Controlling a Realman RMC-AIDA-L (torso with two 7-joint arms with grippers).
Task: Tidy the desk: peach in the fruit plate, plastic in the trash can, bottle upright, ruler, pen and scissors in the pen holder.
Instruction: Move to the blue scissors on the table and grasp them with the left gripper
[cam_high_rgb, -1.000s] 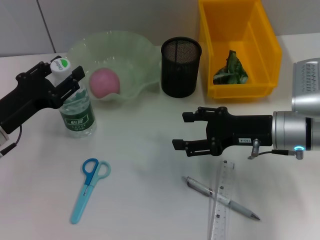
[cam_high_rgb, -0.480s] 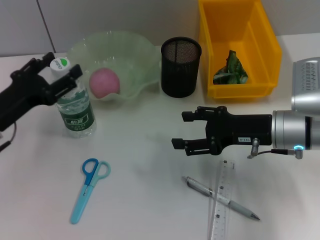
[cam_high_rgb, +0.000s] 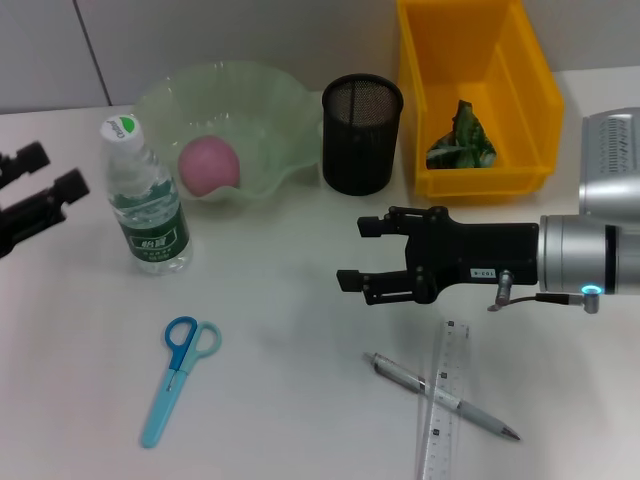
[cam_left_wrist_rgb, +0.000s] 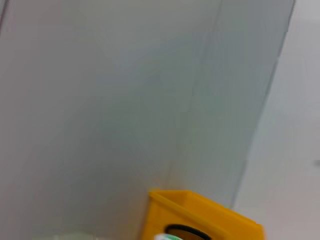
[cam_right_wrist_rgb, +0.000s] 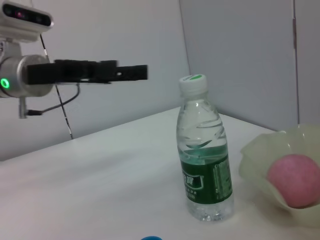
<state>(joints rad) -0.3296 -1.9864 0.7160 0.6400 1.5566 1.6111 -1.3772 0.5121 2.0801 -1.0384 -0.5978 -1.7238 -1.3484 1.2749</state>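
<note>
**Inspector:** State of the claws?

**Assistant:** The right claw hangs over the desk toward its near right part, fingers spread wide and holding nothing. It points across the desk to the left. The left claw sits at the left edge, jaws parted and empty, clear of the bottle.

**Inspector:** Bottle?

**Assistant:** Upright on its base near the left edge, cap on top, touched by neither claw. The right wrist view confirms it: the bottle stands free, with the left claw well apart from it. That item looks settled.

**Inspector:** What lies nearest the right claw?

**Assistant:** The pen and ruler, crossed at the near edge, the pen lying over the ruler. Both are flat, just beside and nearer than the claw. Open fingers suit a pick there, in my judgement; the crossing may make a clean grasp awkward.

**Inspector:** Farther out?

**Assistant:** The scissors lie flat toward the near left corner, untouched. The holder stands at the far edge, mid-desk, nothing showing above its rim. The peach rests in the plate at the far left. The plastic lies in the can at the far right corner.

**Inspector:** Outstanding?

**Assistant:** Pen, ruler and scissors.
</note>
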